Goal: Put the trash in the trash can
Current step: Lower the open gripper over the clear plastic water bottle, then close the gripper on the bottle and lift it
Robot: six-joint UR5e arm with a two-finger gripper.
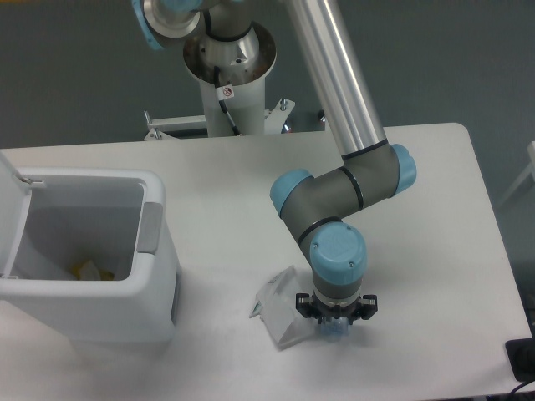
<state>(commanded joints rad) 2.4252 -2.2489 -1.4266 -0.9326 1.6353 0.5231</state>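
My gripper (336, 324) hangs low over the crushed clear plastic bottle (333, 332) on the table's front right. The wrist hides most of the bottle; only its bluish lower end peeks out below. The black fingers (303, 306) stand spread on either side of the bottle, so the gripper looks open around it. The flat translucent wrapper (278, 307) with a green corner lies just left of the gripper, touching the bottle's side. The white trash can (159, 288) stands at the left with its lid (10, 200) up.
Something yellow (88, 271) lies at the bottom of the bin. The arm's base column (227, 71) rises behind the table's far edge. A dark object (522, 359) sits at the front right corner.
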